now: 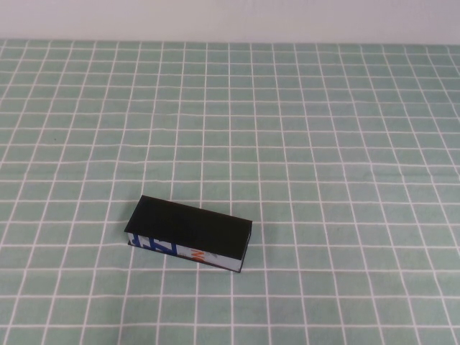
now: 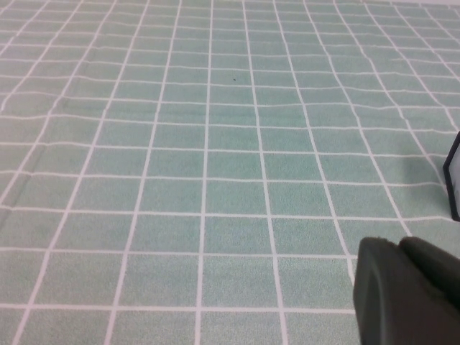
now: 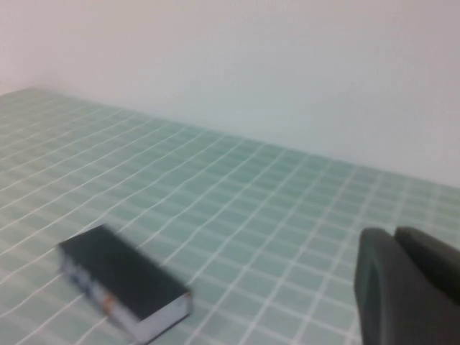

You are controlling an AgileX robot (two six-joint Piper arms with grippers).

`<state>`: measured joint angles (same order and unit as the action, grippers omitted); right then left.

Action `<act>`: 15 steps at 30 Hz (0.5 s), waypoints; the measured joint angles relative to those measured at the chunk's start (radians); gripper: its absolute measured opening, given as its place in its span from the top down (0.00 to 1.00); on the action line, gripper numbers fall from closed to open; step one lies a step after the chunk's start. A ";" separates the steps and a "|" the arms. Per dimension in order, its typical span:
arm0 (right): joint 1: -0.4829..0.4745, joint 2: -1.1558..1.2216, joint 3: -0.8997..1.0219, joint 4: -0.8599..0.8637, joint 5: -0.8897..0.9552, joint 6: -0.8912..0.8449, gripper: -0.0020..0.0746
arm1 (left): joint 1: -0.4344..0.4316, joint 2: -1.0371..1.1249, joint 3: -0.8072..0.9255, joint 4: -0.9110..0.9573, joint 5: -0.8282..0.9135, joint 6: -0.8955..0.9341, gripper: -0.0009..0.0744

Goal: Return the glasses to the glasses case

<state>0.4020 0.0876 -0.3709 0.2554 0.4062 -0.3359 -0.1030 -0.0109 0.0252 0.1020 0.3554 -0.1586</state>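
Observation:
The glasses case (image 1: 190,233) lies closed on the green checked cloth, front and left of centre, its white printed side strip facing the robot. It also shows in the right wrist view (image 3: 122,280), and one corner shows at the edge of the left wrist view (image 2: 454,180). The glasses are out of view. Neither arm shows in the high view. My left gripper (image 2: 399,246) is shut and empty, low over bare cloth a short way from the case. My right gripper (image 3: 394,236) is shut and empty, raised well away from the case.
The green cloth with white grid lines (image 1: 323,144) covers the whole table. A pale wall (image 1: 230,18) runs along the far edge. Nothing else stands on the cloth.

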 joint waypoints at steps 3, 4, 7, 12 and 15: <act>-0.073 -0.022 0.000 0.018 0.000 0.000 0.99 | 0.000 0.000 0.000 0.000 0.000 0.000 0.99; -0.099 -0.027 0.000 0.023 0.000 0.000 0.99 | 0.000 0.000 0.000 0.000 0.000 0.000 0.99; -0.202 -0.051 0.000 0.030 0.000 0.000 0.99 | 0.000 0.000 0.000 0.002 0.000 0.000 0.99; -0.358 -0.088 0.002 0.032 0.000 0.000 0.99 | 0.000 0.000 0.000 0.002 0.000 0.004 0.99; -0.404 -0.090 0.002 0.032 0.000 0.000 0.99 | 0.000 0.000 0.000 0.002 0.002 0.004 0.99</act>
<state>-0.0017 -0.0019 -0.3693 0.2875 0.4062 -0.3359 -0.1030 -0.0109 0.0252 0.1040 0.3570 -0.1549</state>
